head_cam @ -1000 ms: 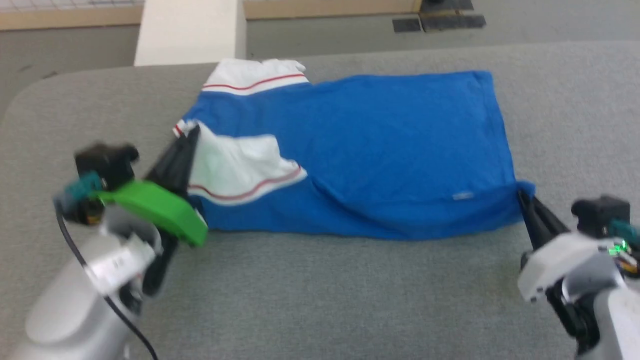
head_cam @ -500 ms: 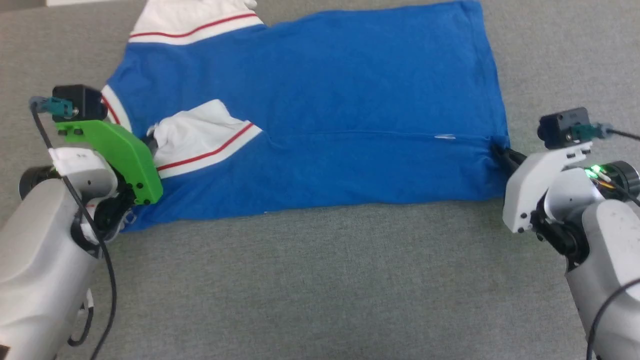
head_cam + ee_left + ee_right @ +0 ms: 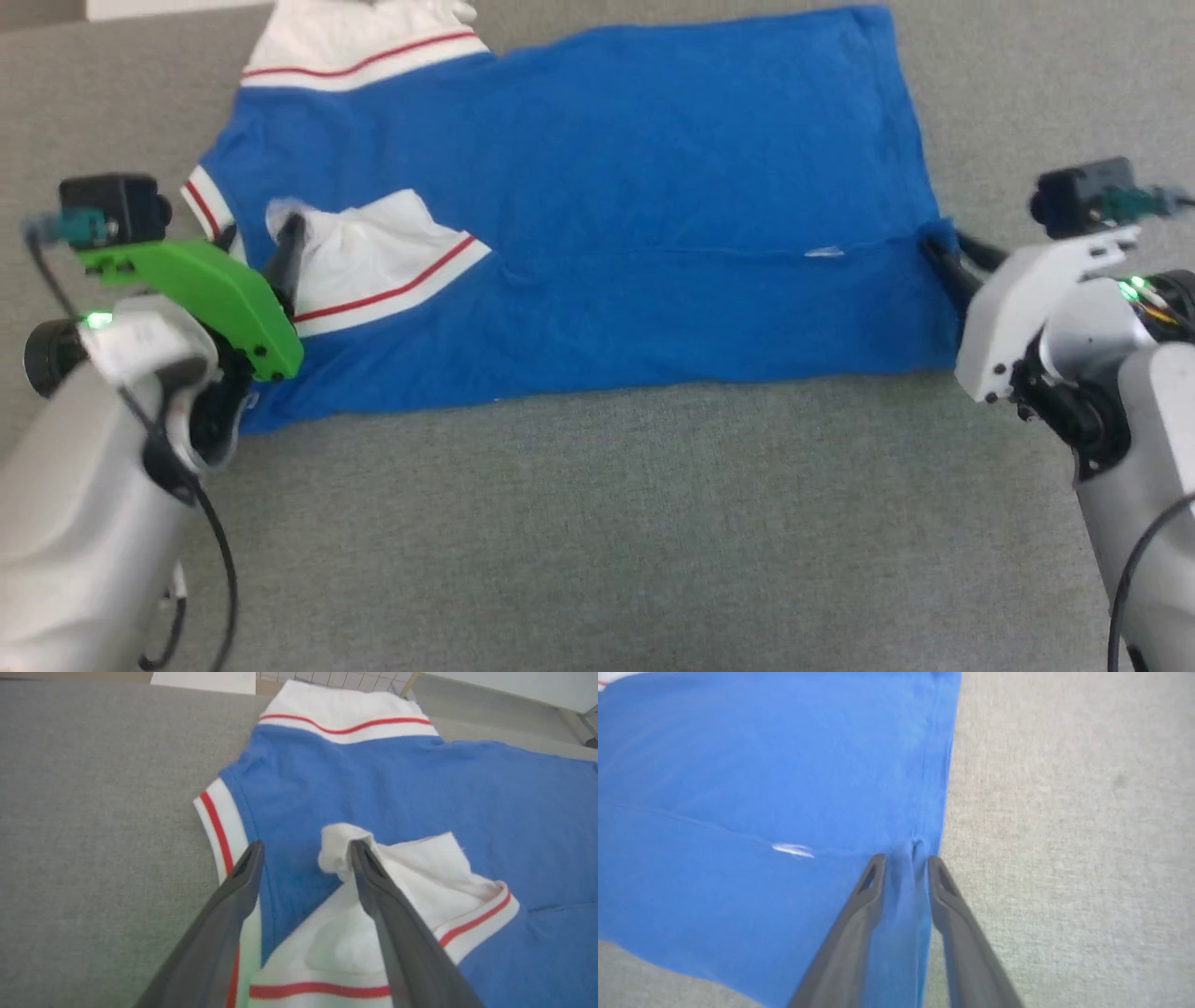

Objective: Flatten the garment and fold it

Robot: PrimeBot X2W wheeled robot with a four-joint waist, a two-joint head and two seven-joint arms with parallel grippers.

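A royal-blue jersey T-shirt [image 3: 607,187] with white, red-striped trim lies spread sideways on a grey fabric-covered surface [image 3: 597,523], with a gripper at each end.

In the head view the shirt fills the 12 o'clock half, its hem [image 3: 920,168] toward 3 o'clock and its neck end toward 9 o'clock. The near white sleeve [image 3: 383,257] is folded over onto the blue body. At 9 o'clock the left gripper [image 3: 257,245] has its fingers spread wide. One finger rests at the crumpled corner of that sleeve and the other lies beside the striped neck trim, and they clasp nothing. At 3 o'clock the right gripper [image 3: 945,250] has its fingers narrowly apart with a puckered ridge of the hem between them. I cannot tell whether they actually press it.
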